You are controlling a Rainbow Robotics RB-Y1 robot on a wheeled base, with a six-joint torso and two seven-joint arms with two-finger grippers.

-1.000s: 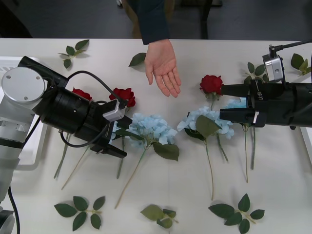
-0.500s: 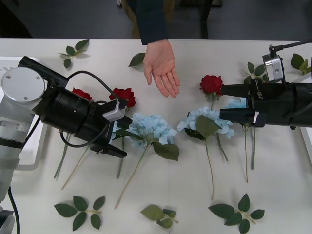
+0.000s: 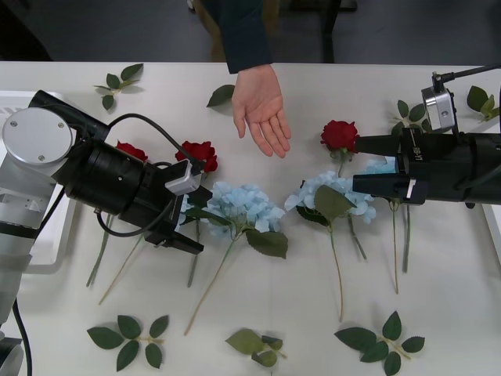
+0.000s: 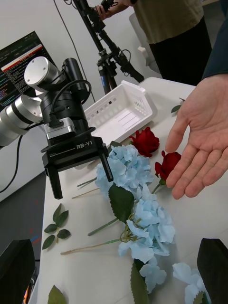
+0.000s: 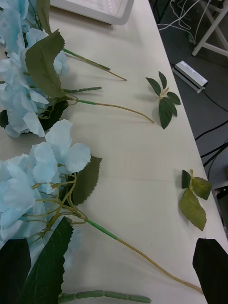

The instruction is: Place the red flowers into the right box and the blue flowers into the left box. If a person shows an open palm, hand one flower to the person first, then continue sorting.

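Both black grippers—left (image 3: 190, 223), right (image 3: 362, 163)—jaws wide, empty, beside ruffled blue flowers (image 3: 243, 205); open palm (image 3: 262, 107) up.

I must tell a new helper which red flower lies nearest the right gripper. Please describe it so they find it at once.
Start at the open palm over the white table. Toward the right gripper lies a red rose, just beyond a blue hydrangea. Unlike the two roses near the left gripper, it lies at the right one's fingertips.
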